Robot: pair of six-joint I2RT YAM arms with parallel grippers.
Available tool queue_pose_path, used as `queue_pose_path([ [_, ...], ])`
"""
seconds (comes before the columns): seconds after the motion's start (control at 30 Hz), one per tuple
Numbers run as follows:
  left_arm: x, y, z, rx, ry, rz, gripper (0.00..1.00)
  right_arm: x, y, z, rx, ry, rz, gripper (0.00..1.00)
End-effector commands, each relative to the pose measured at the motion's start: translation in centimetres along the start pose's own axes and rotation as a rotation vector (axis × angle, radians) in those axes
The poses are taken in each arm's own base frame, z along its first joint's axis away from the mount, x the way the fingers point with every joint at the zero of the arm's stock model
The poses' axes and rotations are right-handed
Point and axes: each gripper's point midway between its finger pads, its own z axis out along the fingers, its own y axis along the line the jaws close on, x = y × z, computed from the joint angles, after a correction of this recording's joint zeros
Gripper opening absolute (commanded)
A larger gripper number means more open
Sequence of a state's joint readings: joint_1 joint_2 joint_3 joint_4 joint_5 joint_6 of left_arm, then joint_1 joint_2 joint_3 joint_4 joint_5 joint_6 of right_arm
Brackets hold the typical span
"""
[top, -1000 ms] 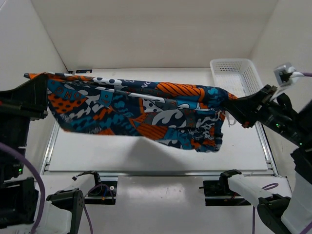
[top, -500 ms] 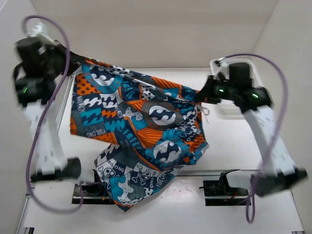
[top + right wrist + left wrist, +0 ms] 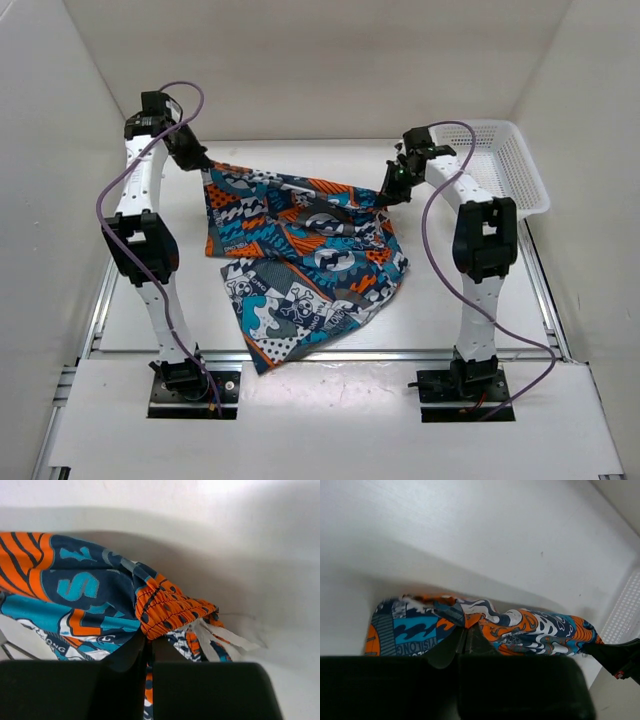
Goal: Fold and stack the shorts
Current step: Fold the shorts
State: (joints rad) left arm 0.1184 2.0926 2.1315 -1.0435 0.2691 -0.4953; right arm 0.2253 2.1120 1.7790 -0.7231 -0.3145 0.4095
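The shorts (image 3: 300,250) are held at upper-left and upper-right corners by the clamped left tool (image 3: 197,160) and right tool (image 3: 388,192), seemingly for spreading flat.

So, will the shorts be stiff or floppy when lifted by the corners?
Probably floppy: the shorts sag in folds between the left gripper and right gripper. Likely light, since two small pinches hold them. The bunched waistband may grip well.

Both your arms stand tall and reach to the far side; left gripper (image 3: 197,158) and right gripper (image 3: 388,193) each clamp the shorts (image 3: 310,250).
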Motion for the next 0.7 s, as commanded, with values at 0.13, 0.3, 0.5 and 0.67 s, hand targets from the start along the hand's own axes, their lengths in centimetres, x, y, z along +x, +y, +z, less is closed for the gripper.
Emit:
queue_pose_path([
  [0.13, -7.6, -1.8, -3.0, 0.031, -0.263, 0.075, 0.10, -6.1, 0.7, -1.9, -0.035, -0.124, 0.008, 0.00],
  [0.3, -6.3, -2.7, -6.2, 0.046, -0.278, 0.087, 0.10, -6.1, 2.0, -4.5, -0.061, -0.159, -0.029, 0.00],
  [0.5, 1.3, -1.2, -8.1, -0.004, -0.176, 0.092, 0.10, -2.1, 1.5, -8.0, -0.030, -0.158, -0.032, 0.00],
  [0.67, 8.5, 0.9, -11.5, -0.009, -0.148, 0.073, 0.10, 2.0, -0.4, -10.1, 0.043, -0.161, -0.026, 0.00],
])
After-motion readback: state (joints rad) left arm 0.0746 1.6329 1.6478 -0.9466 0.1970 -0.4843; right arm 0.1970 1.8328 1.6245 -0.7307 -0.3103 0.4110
